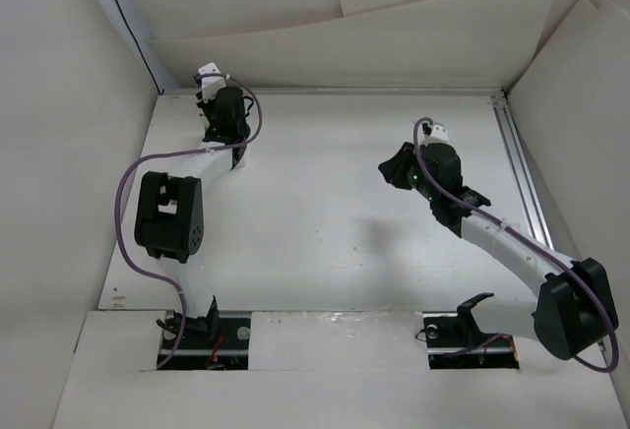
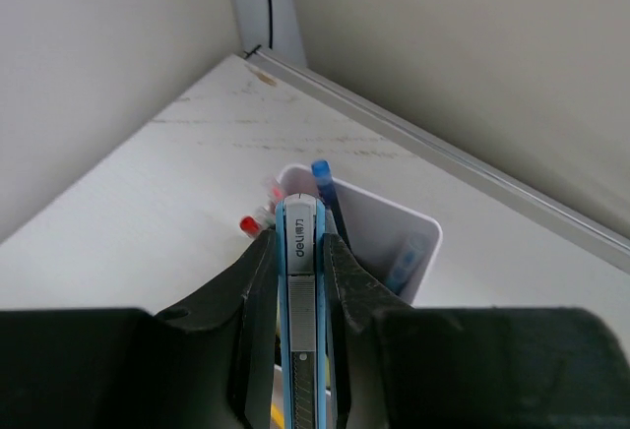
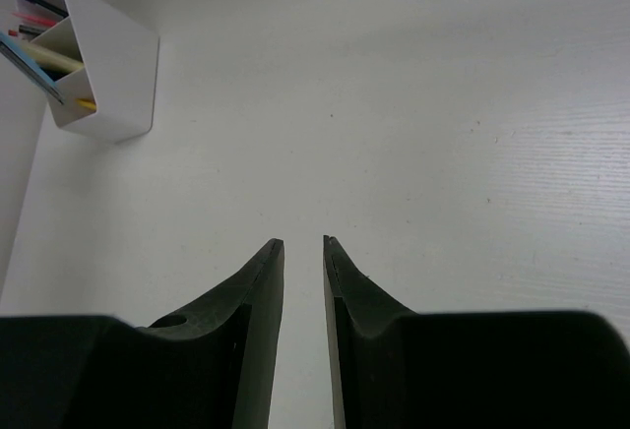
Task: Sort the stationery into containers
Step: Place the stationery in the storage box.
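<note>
The small white translucent plastic box (image 2: 394, 227) stands on the white table (image 3: 394, 104), in the far corner where white board walls (image 2: 98, 55) meet. In the right wrist view it sits in the upper left of the frame; in the left wrist view it is at the centre. I count one box, and its inner dividers show at least three compartments.

Out of it stick one blue-tipped pen (image 2: 322, 175), at least two red tips (image 2: 249, 223), a pale stick and a small yellow end; more than that I cannot count.

The left gripper (image 2: 299, 240) hangs just short of the box, clamped on one slim grey-and-blue plastic cutter (image 2: 299, 301) whose lower end is at the box opening. I cannot tell whether it touches the box.

The right gripper (image 3: 303, 242) is well apart from the box, over bare table at the bottom centre of its frame. Its fingers are parted by a narrow slit, with nothing between them.

A metal rail (image 2: 443, 158) runs along the table's far edge, another (image 1: 522, 173) runs down the right of the top view, and one thin black cable (image 2: 268, 1) drops down the corner.
</note>
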Robot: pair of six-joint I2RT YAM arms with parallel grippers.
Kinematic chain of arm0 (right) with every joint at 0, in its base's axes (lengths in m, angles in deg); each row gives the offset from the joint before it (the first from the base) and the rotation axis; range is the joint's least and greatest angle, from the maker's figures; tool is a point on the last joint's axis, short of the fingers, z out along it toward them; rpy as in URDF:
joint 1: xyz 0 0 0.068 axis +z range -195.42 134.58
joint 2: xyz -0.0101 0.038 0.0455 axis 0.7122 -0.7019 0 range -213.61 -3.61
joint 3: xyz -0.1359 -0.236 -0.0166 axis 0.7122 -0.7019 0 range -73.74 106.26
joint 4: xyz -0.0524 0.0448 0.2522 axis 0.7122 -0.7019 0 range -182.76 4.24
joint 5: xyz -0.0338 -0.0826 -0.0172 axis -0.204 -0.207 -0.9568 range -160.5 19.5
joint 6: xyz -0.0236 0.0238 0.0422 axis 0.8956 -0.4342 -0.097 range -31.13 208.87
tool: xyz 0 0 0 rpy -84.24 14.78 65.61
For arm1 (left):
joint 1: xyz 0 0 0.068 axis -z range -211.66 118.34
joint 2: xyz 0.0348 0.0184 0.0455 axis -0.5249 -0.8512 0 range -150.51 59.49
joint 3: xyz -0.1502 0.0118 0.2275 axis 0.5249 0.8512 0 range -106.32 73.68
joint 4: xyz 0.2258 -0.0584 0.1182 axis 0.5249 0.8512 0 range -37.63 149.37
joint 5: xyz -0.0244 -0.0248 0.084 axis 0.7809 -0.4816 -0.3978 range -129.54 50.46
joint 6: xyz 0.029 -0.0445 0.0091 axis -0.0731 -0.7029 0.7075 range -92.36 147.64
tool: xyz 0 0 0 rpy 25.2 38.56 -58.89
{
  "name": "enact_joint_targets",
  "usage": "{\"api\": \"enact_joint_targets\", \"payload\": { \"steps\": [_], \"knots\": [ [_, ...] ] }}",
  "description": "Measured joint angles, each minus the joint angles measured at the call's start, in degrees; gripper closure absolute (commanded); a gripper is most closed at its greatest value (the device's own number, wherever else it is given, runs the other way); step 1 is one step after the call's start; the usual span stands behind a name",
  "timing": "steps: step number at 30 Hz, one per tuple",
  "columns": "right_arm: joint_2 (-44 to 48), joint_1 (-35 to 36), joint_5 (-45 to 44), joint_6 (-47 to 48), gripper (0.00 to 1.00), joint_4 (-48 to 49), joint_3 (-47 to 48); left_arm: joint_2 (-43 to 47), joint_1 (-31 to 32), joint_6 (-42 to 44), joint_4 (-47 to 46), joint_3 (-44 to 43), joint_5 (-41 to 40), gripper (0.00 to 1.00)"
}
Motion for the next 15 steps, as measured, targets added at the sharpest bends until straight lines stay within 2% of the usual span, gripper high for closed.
{"api": "enact_joint_targets", "payload": {
  "steps": [15],
  "knots": [
    [0.42,0.39,0.59,0.66,0.71,1.36,-0.22,-7.45,2.03,13.79,-13.2,0.04,-8.2,1.0]
  ]
}}
